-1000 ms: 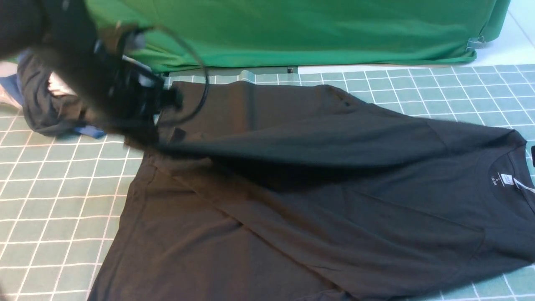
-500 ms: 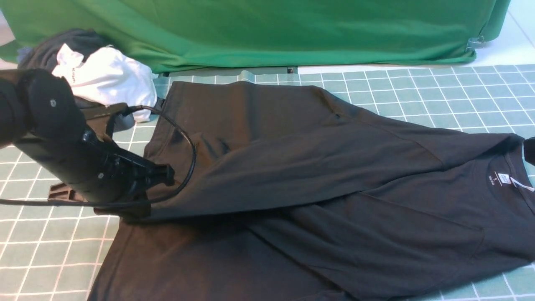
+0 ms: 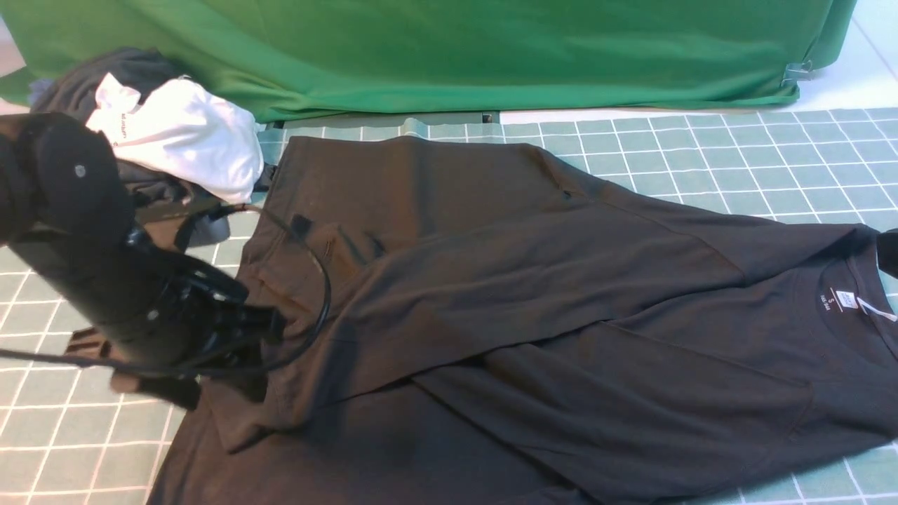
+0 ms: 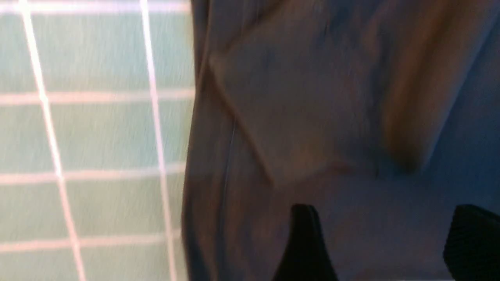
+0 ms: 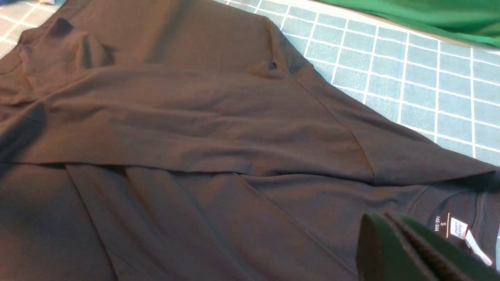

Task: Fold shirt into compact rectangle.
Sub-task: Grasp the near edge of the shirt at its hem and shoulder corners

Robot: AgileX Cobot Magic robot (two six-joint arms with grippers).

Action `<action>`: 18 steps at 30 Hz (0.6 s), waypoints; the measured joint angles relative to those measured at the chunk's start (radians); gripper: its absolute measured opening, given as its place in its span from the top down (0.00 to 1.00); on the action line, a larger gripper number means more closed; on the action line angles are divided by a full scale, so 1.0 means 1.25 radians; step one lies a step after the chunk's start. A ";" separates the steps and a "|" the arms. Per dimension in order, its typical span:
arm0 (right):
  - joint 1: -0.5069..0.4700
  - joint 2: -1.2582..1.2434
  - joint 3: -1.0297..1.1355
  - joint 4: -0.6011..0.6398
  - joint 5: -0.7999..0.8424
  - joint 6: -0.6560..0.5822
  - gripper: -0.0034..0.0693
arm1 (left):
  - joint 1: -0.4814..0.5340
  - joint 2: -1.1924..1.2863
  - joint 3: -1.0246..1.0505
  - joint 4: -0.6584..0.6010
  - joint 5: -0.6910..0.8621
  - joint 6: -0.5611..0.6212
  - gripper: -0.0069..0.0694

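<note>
Two sets | left fingers (image 4: 306, 246) spread wide, released, over shirt (image 3: 561, 315) | right fingers (image 5: 390, 249) clenched, empty

Soft, even light fills the front view, the left arm (image 3: 105, 294) smears with motion blur and shadows the shirt (image 3: 561, 315) beneath, and the left wrist view streaks badly, tinting blue.

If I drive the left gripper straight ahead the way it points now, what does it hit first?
The shirt. The left gripper, jaws open, aims at the folded-over cloth near the shirt's edge, with nothing else between. The wrist view is blurred, so how near the cloth is stays unclear.
</note>
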 joint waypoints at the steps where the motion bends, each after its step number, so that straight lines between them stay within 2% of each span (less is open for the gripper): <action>1: 0.000 0.000 0.000 0.000 0.000 0.000 0.94 | 0.000 -0.018 0.010 0.006 0.009 -0.002 0.30; 6: 0.000 0.000 0.000 0.000 0.000 0.000 0.94 | 0.000 -0.090 0.076 0.053 0.013 -0.040 0.33; 8: 0.000 0.000 0.000 0.000 0.000 0.000 0.94 | 0.000 -0.112 0.141 0.127 0.011 -0.066 0.34; 10: 0.000 0.000 0.000 0.000 -0.001 0.000 0.94 | 0.000 -0.112 0.164 0.149 0.002 -0.069 0.34; 12: 0.000 0.001 0.000 0.000 -0.003 0.000 0.94 | 0.000 -0.099 0.208 0.193 -0.041 -0.075 0.32; 18: 0.000 0.020 0.000 0.000 -0.019 -0.001 0.93 | 0.000 -0.032 0.223 0.186 -0.128 -0.080 0.23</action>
